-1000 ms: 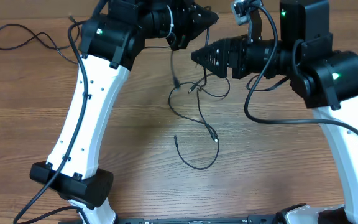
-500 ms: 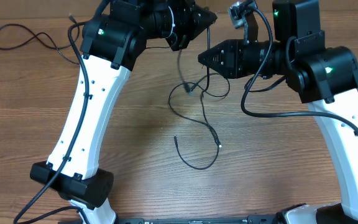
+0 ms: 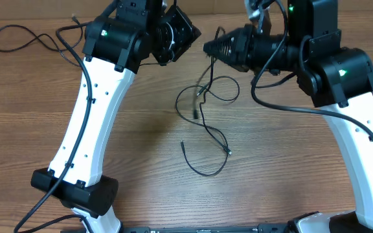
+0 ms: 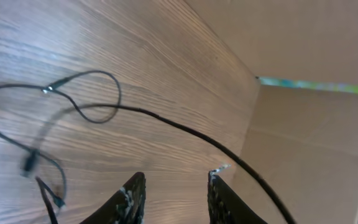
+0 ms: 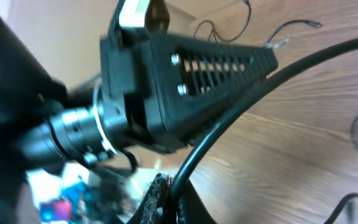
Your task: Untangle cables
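l arm angles up from near-left, wrist high by the far edge, left gripper (image 4: pixel 174 198) fingers apart, nothing btwn. r arm bends in from the right, right gripper (image 3: pixel 210 47) clamped on one strand of the cables (image 3: pixel 203 113). rest is a loose tangle mid table (image 3: pixel 290 168). separate looped cord (image 3: pixel 19 40) lies far-left, well apart.

Thin black cables (image 3: pixel 207 128), brown wood-grain table (image 3: pixel 141 165), black-and-white arms (image 3: pixel 86 123)
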`<state>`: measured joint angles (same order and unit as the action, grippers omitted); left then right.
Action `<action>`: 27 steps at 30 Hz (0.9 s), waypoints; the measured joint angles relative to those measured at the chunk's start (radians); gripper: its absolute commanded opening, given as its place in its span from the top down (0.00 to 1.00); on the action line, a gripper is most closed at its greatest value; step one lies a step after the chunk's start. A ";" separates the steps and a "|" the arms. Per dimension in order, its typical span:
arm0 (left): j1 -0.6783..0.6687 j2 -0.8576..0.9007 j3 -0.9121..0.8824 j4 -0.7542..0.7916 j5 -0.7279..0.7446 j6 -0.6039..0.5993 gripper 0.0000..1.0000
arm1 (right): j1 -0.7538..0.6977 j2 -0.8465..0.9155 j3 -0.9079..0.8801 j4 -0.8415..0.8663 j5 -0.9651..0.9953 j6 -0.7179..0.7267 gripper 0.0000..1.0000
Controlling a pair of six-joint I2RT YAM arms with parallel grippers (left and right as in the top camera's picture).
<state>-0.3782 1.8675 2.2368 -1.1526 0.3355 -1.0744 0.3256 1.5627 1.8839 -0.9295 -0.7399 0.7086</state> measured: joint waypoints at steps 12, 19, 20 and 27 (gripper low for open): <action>0.001 0.000 0.000 0.068 0.098 0.228 0.64 | -0.051 0.000 0.000 0.002 0.259 0.356 0.96; 0.000 0.000 0.000 0.151 0.286 0.380 0.59 | -0.051 0.000 0.000 0.002 0.287 0.399 0.96; 0.000 0.000 0.000 0.151 0.299 0.399 0.59 | -0.051 0.000 0.000 0.002 0.285 0.404 0.96; -0.012 0.000 0.000 0.151 0.373 0.592 0.52 | -0.053 0.000 0.000 0.027 0.287 0.436 0.96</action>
<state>-0.3901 1.8675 2.2368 -1.0019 0.7090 -0.4820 0.2726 1.5627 1.8839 -0.9024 -0.4530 1.1446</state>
